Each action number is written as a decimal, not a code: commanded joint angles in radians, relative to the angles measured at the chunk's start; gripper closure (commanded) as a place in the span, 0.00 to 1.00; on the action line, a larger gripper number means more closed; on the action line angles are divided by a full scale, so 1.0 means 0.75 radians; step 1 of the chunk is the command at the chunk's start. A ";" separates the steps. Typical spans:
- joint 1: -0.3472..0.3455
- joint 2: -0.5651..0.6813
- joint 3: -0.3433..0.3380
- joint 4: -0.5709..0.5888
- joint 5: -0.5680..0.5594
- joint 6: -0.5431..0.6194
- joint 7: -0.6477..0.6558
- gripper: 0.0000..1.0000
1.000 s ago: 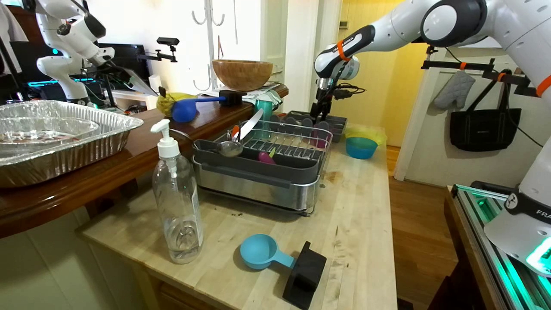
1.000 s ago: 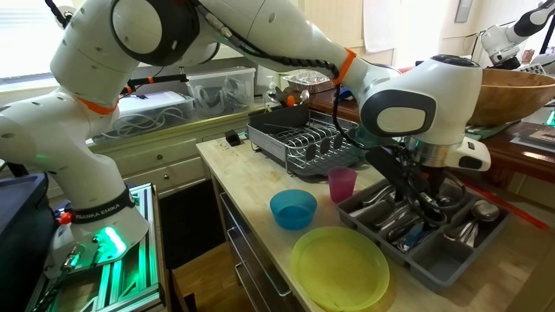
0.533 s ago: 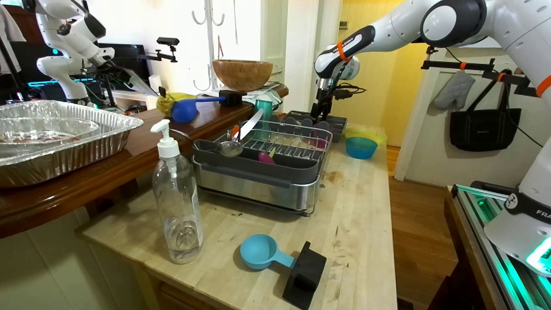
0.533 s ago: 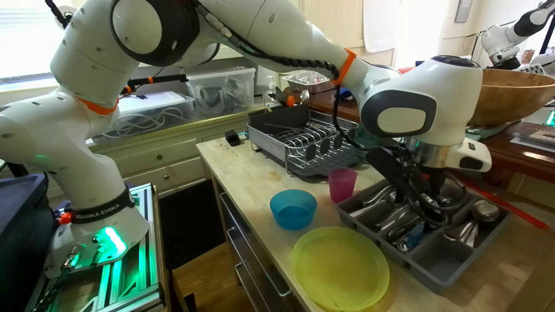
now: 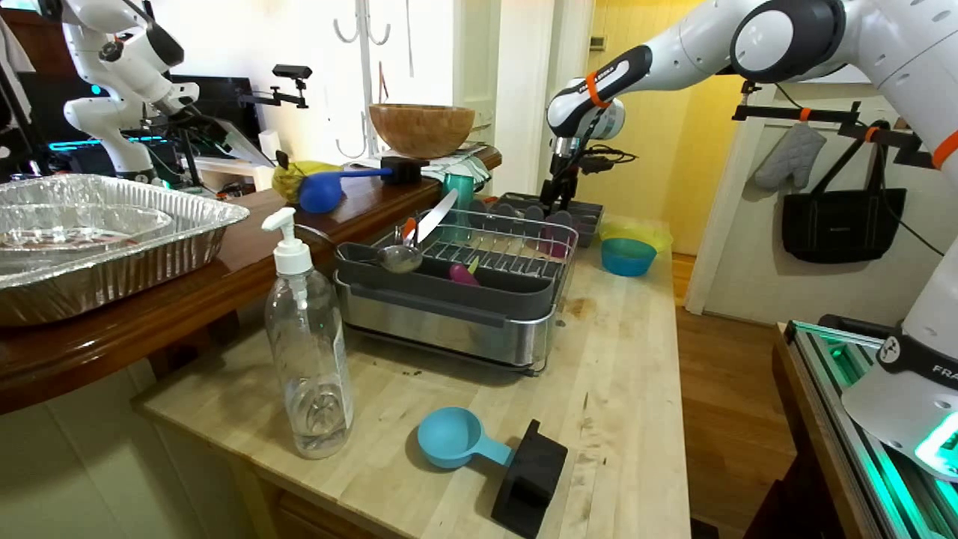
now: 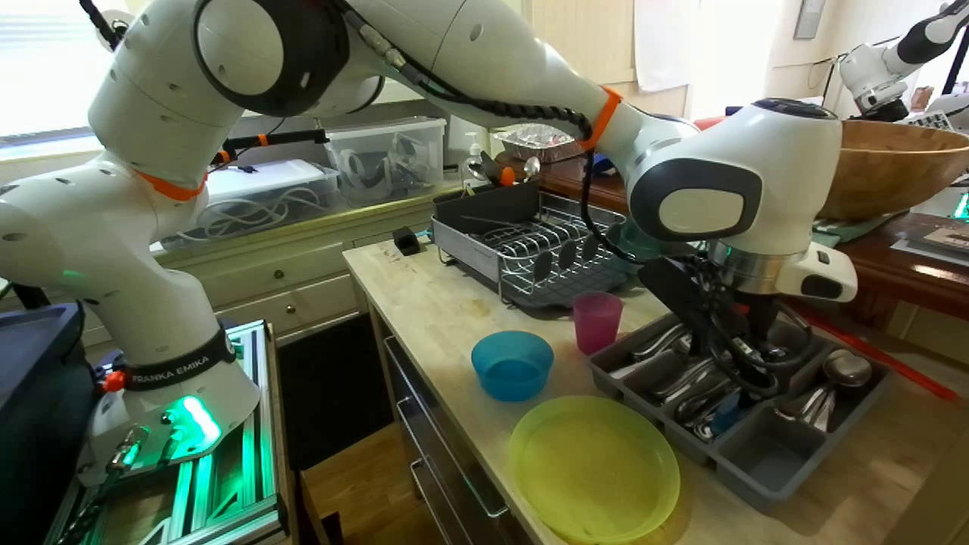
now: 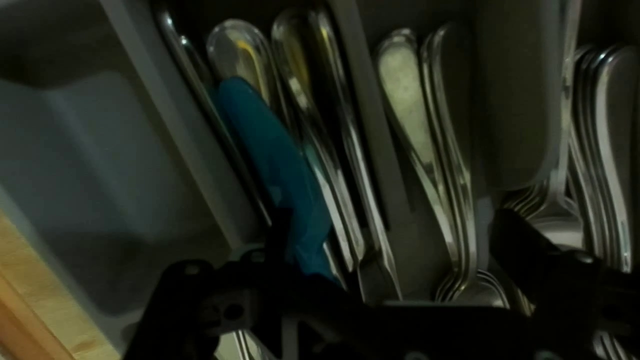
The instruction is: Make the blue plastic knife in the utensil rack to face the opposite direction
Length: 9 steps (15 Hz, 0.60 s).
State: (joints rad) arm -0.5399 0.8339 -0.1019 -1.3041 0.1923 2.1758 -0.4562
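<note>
The blue plastic knife (image 7: 272, 145) lies slantwise on metal cutlery in a compartment of the grey utensil tray (image 7: 370, 115). A piece of it shows under my gripper in an exterior view (image 6: 728, 412), where the tray also shows (image 6: 757, 496). My gripper (image 7: 400, 237) is open over the tray, pointing down. In the wrist view its left finger (image 7: 280, 235) overlaps the knife's lower part; I cannot tell if they touch. The right finger (image 7: 522, 240) is over the forks and spoons. The knife's lower end is hidden by the gripper.
The dark wire dish rack (image 6: 469, 261) with its metal base stands further along the counter. A pink cup (image 6: 596, 324), a blue bowl (image 6: 512, 367) and a yellow plate (image 6: 594, 469) stand near the tray. A clear bottle (image 5: 310, 359) and a blue scoop (image 5: 451, 438) are at the far end.
</note>
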 commanded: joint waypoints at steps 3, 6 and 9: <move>0.008 0.019 0.005 0.031 -0.009 -0.031 0.080 0.00; 0.017 0.009 0.008 0.026 -0.006 -0.046 0.106 0.00; 0.026 0.005 0.013 0.025 -0.002 -0.059 0.130 0.00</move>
State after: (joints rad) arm -0.5286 0.8331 -0.0958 -1.2978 0.1924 2.1688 -0.3944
